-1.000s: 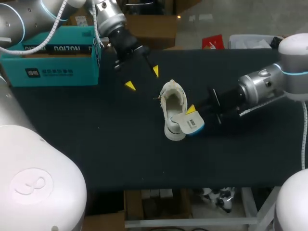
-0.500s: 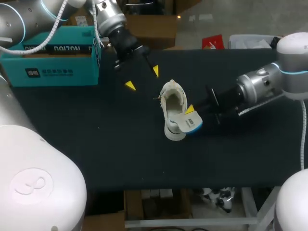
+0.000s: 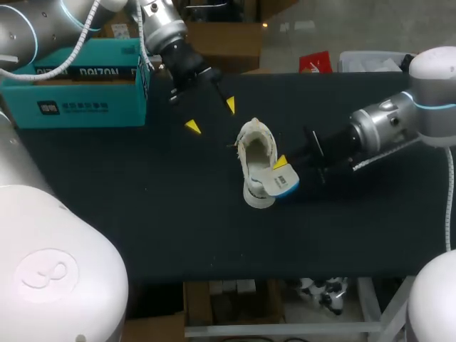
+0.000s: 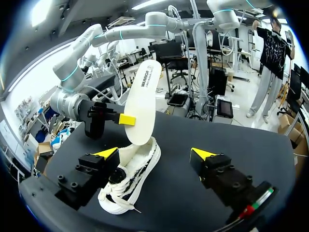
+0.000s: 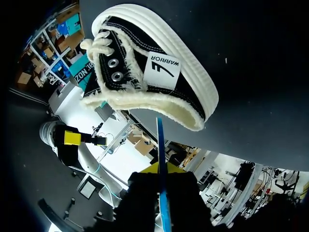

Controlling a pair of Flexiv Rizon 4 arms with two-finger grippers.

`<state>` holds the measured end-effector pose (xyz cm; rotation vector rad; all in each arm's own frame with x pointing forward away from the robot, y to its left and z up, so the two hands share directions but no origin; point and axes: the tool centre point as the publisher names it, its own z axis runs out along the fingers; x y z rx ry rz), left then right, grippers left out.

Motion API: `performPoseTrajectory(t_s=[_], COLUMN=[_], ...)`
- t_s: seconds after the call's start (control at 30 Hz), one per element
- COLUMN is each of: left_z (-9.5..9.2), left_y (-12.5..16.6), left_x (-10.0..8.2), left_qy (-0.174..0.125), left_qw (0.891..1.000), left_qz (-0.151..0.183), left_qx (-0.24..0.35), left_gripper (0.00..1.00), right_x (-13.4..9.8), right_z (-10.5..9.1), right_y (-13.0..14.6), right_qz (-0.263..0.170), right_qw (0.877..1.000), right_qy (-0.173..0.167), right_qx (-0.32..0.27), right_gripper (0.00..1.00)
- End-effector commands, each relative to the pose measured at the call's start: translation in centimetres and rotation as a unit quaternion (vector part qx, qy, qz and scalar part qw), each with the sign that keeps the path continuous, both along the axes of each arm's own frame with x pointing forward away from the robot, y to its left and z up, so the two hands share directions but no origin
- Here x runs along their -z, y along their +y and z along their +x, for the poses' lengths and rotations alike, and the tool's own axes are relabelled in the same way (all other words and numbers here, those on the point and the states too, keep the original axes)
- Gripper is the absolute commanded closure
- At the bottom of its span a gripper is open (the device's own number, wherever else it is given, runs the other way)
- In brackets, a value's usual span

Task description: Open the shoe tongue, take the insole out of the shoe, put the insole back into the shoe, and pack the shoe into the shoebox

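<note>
My right jaws are clamped on the edge of the insole, holding it upright, lower end at the heel opening of the shoe, seemingly for sliding it in. My left jaws hang open, the shoe on the bench ahead of them, perhaps to steady it.
</note>
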<state>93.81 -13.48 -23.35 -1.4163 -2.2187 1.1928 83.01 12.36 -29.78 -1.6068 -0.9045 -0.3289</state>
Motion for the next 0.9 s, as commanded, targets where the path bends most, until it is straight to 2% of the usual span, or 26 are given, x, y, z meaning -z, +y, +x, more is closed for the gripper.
performPoseTrajectory(t_s=[0.03,0.2,0.37,0.4,0.43,0.5,0.9], left_z=[-0.6,-2.3,-3.9,-4.2,-4.7,-4.7,-4.7], left_y=[-0.1,0.2,0.4,0.3,0.3,0.3,0.3], left_x=[0.4,0.9,1.6,1.7,1.7,1.7,1.7], left_qy=[-0.008,-0.022,-0.017,-0.012,-0.008,-0.008,-0.008], left_qw=[1.0,0.997,0.991,0.989,0.989,0.989,0.989], left_qz=[-0.013,-0.044,-0.082,-0.082,-0.068,-0.068,-0.068], left_qx=[-0.017,-0.056,-0.103,-0.119,-0.129,-0.129,-0.129], left_gripper=[0.0,0.0,0.0,0.0,0.0,0.0,0.0], right_x=[0.0,0.0,-0.1,-0.1,-0.1,-0.3,-0.3], right_z=[-0.2,-0.2,-0.1,-0.1,0.0,0.2,0.2], right_y=[-0.1,0.1,0.4,0.4,0.5,0.6,0.6], right_qz=[0.003,0.01,0.016,0.021,0.026,0.029,0.029], right_qw=[1.0,1.0,1.0,1.0,1.0,0.999,0.999], right_qy=[-0.002,-0.002,-0.002,-0.003,-0.007,-0.019,-0.019], right_qx=[0.002,0.003,0.007,0.011,0.015,0.026,0.026], right_gripper=[1.0,1.0,1.0,1.0,1.0,1.0,1.0])
